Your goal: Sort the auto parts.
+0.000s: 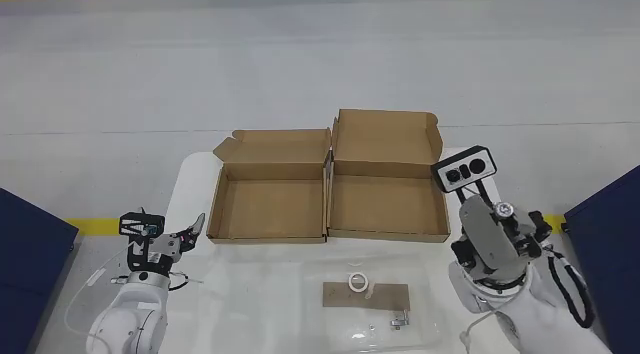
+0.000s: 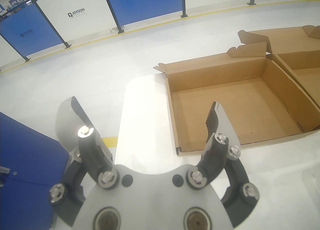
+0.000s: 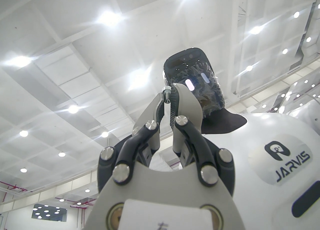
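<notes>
Metal fitting [image 3: 166, 90] sits clamped between right gripper [image 3: 168, 98] fingertips, apparently held up for identification; left gripper [image 2: 143, 103] fingers apart. Next, probably: carry it to whichever of the cardboard boxes [image 1: 268, 209] matches.

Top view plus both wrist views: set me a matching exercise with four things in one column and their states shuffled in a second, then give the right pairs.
Things:
1. left gripper
2. right gripper
3. white ring
4. left cardboard box

States:
A. lying on the brown strip
B. open, holding nothing
C. empty, lid flap open
D. shut on a small metal part

Pairs: 1-B, 2-D, 3-A, 4-C.
</notes>
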Tool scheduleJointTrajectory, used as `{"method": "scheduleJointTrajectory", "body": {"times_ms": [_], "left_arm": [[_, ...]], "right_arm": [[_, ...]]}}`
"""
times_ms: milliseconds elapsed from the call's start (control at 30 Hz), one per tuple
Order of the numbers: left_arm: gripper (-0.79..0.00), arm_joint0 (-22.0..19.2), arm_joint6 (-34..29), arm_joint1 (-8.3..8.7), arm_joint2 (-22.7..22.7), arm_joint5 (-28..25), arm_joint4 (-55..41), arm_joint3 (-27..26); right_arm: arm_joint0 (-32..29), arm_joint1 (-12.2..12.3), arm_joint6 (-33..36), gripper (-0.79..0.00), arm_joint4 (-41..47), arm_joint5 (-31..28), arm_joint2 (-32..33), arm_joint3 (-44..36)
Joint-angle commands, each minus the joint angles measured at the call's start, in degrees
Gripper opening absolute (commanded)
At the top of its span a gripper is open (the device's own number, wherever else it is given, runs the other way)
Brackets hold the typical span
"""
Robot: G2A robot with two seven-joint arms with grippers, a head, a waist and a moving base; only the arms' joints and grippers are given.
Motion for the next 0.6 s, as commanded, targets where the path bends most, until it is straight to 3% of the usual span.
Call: {"method": "scheduleJointTrajectory", "body": {"times_ms": [0, 233, 567], "left_arm": [[0.000, 0.0, 0.0, 0.00, 0.0, 0.0, 0.0, 0.0], [0.000, 0.0, 0.0, 0.00, 0.0, 0.0, 0.0, 0.0], [0.000, 0.0, 0.0, 0.00, 0.0, 0.0, 0.0, 0.0]], "right_arm": [[-0.2, -0.2, -0.3, -0.785, -1.7, 0.7, 0.5, 0.0], [-1.2, -1.1, -1.0, -0.785, -4.1, 2.3, 1.9, -0.3], [-3.2, -2.9, -0.2, -0.785, 1.2, 1.8, 2.6, -0.8]]}}
